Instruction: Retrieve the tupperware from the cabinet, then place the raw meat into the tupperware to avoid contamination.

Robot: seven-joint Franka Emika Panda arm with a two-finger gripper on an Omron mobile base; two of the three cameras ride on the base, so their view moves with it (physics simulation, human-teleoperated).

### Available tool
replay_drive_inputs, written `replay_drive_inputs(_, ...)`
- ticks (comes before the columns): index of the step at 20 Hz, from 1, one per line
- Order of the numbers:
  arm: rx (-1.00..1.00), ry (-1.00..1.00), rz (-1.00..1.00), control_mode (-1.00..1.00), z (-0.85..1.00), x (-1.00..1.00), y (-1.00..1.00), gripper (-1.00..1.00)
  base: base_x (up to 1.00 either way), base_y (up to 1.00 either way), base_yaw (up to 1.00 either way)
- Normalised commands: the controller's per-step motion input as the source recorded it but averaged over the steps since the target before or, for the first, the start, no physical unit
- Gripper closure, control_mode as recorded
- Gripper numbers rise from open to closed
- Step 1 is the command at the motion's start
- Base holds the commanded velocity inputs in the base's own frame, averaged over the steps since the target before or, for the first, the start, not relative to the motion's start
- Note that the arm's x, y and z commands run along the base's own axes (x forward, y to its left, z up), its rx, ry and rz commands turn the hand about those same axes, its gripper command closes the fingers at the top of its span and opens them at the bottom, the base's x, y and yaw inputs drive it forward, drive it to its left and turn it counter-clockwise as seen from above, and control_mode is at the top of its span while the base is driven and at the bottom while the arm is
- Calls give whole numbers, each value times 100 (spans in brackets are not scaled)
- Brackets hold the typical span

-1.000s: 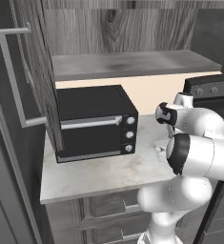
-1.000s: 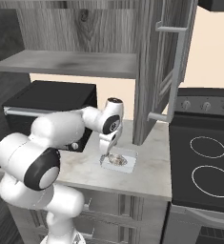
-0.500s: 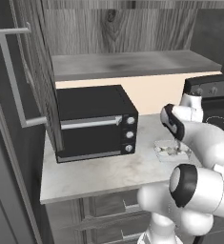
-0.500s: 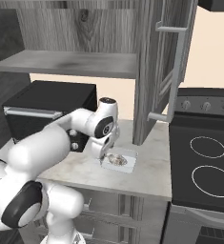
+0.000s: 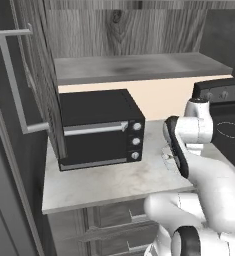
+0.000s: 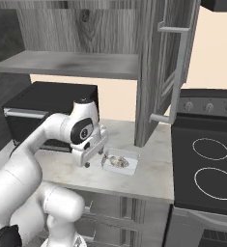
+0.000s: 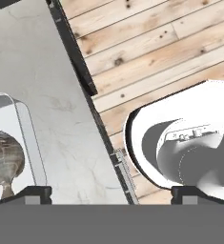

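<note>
Currently claw (image 6: pixel 94 159) jaws apart, empty, mid-left of right base frame, just beside one tupperware (image 6: pixel 120 162) on the desk (image 6: pixel 148 169) at centre. One raw meat (image 6: pixel 117 162) lump lies inside it. Meat looks soft, slippery; tupperware light, stiff, best gripped by rim. One cabinet (image 6: pixel 156 67) door open, upper right.

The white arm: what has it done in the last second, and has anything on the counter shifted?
The arm has swung back and lower, drawing its open gripper away to the side of the tupperware. The raw meat lies inside the tupperware as before. The toaster oven and the open cabinet stayed put.
</note>
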Motion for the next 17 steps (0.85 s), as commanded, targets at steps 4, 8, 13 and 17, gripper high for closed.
replay_drive_inputs(4,-4,0,-5,-100,23,-70,34,-100,0,0,0)
replay_drive_inputs(8,-1,-2,-1,-100,19,-42,35,-100,0,0,0)
replay_drive_inputs(13,-1,-1,0,-100,15,-49,53,-100,0,0,0)
replay_drive_inputs(17,0,0,0,-100,0,-12,42,-100,0,0,0)
